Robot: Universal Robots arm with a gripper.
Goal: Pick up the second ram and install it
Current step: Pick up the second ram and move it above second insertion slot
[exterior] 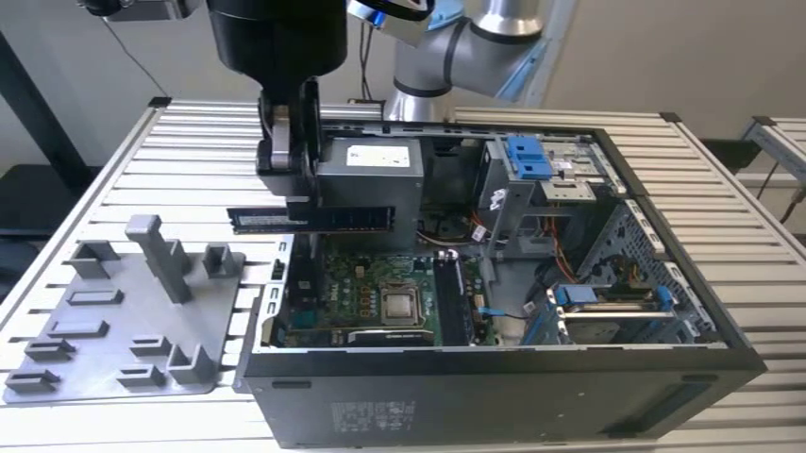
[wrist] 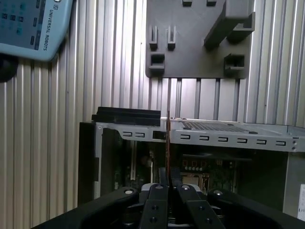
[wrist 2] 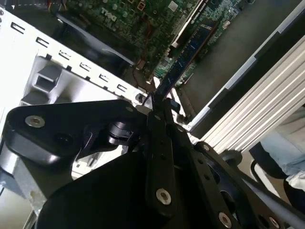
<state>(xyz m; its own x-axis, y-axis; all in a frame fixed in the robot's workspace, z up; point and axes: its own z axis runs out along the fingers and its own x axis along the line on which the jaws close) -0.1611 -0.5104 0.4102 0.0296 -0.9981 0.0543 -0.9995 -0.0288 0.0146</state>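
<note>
one ram (exterior: 353,218) — end effector (exterior: 296,203) gripping

This is looking like a robot lab or workshop, where a big robot arm (exterior: 485,38) is reaching over an open computer case (exterior: 504,396) that is lying on a slatted metal table (exterior: 101,170).

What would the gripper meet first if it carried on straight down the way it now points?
Probably the computer case's side wall: the gripper holds the ram across that rim, above the motherboard. Depth is unclear, so it could clear it.
</note>
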